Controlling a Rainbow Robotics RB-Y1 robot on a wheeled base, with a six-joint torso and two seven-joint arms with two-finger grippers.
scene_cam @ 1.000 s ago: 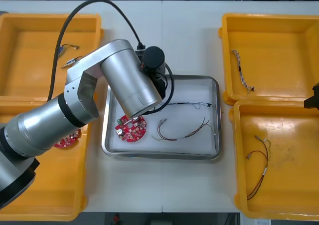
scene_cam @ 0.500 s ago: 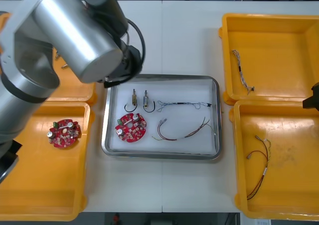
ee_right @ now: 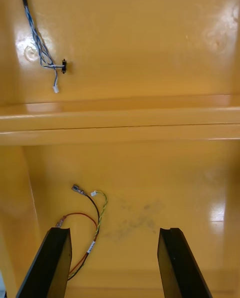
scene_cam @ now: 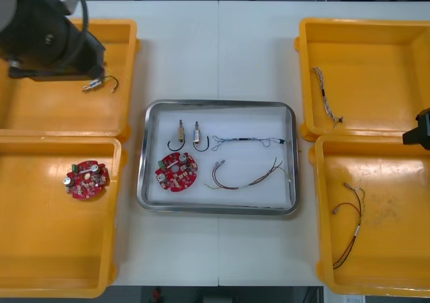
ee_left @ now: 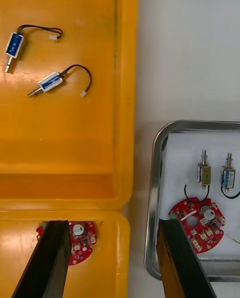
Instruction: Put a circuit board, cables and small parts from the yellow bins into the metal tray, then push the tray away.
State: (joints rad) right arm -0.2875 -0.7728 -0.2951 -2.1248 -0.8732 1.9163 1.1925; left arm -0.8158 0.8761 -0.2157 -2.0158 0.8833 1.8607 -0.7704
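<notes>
L gripper [ee_left: 112,223] fingers apart, empty; tray [ee_left: 155,188] circuit board [ee_left: 200,220] partly hidden by one finger. R gripper [ee_right: 114,230] fingers apart, empty; red-yellow cable [ee_right: 98,220] by one finger.

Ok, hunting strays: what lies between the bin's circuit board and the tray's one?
Only the yellow bin's wall, bare table and the metal tray's rim, by the front view.

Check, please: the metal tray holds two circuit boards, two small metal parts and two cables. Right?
No: the front view shows one circuit board in the metal tray, not two. The small metal parts and cables are right.
</notes>
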